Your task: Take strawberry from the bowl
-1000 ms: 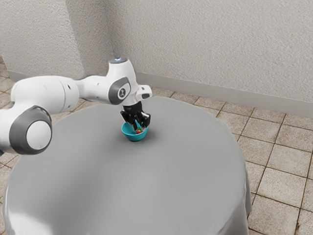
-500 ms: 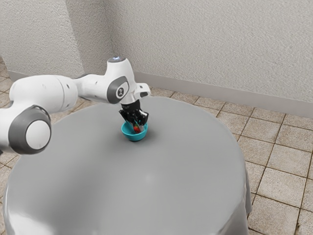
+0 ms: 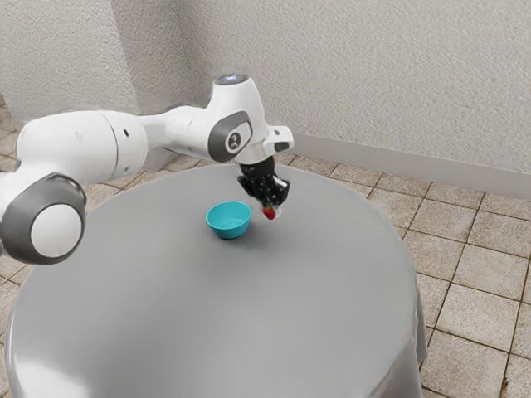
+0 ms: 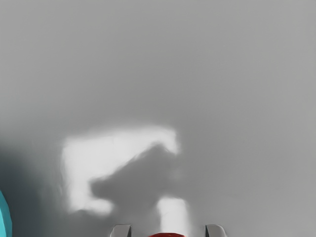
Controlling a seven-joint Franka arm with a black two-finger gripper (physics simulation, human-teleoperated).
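In the exterior view my gripper (image 3: 272, 209) is in the air just off the bowl's side, toward the exterior view's right, shut on the red strawberry (image 3: 269, 213). The strawberry is clear of the turquoise bowl (image 3: 228, 217), which stands upright on the table and shows no fruit inside. In the wrist view the tips of my gripper (image 4: 168, 231) stand on both sides of the strawberry (image 4: 168, 235), most of which is cut off from sight. A sliver of the bowl (image 4: 4, 219) appears there too.
The round table (image 3: 207, 323) has a grey cloth that hangs over its edge. A textured wall (image 3: 373, 83) rises behind it, and floor tiles (image 3: 473, 315) surround it. Bright reflections (image 4: 113, 153) lie on the cloth below my hand.
My hand has risen out of the bowl and moved toward the exterior view's right, with the strawberry carried along. The bowl has stayed where it was.
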